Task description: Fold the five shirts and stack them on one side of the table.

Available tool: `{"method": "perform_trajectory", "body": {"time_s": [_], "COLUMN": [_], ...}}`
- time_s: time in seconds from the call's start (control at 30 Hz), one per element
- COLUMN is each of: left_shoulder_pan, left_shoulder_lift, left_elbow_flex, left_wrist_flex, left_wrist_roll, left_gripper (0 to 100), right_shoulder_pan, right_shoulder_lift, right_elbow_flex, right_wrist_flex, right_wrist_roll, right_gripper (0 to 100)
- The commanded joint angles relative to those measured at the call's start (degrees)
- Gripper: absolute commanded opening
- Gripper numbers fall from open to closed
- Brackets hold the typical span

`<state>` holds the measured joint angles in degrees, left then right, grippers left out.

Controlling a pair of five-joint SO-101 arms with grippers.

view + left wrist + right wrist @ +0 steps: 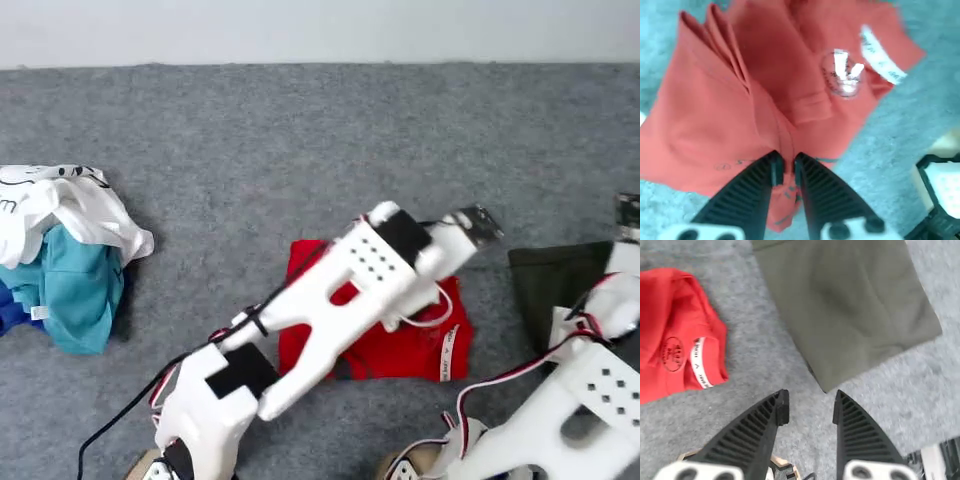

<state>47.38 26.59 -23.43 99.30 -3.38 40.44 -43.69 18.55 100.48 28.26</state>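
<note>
Grey felt-like cloth covers the table, with a pale wall along its far edge. My left gripper is pinched tight on a raised ridge of the red shirt, a soft fabric piece lying partly folded at the table's near middle, its white neck label turned up at the right end. My right gripper hangs with its jaws apart over bare cloth, between the red shirt's right edge and the dark olive-green shirt, which lies folded flat in a rectangle at the right side. Well apart, at the left edge, sits a loose heap of white, teal and blue shirts, unfolded and piled on each other.
</note>
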Motion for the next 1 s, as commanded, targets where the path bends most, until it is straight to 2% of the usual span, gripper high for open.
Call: {"method": "perform_trajectory", "body": {"time_s": [0.0,0.4,0.77,0.97], "left_shoulder_pan": [1.58,4.84,4.84,5.01], "left_shoulder_lift": [-0.35,1.41,18.55,20.92], "left_elbow_flex": [-1.98,-8.66,-29.58,-31.96], "left_wrist_flex": [1.41,-0.26,1.23,1.23], "left_wrist_roll": [0.53,0.26,0.44,0.44], "left_gripper": [1,1,1,1], "right_shoulder_pan": [0.92,1.01,1.1,1.1], "right_shoulder_lift": [-0.92,-0.92,-1.01,-1.01], "right_elbow_flex": [-0.26,-0.18,-0.18,-0.18], "right_wrist_flex": [2.15,2.33,2.33,2.33], "right_wrist_roll": [0.62,0.26,0.18,0.18], "right_gripper": [16.1,16.1,16.1,16.1]}}
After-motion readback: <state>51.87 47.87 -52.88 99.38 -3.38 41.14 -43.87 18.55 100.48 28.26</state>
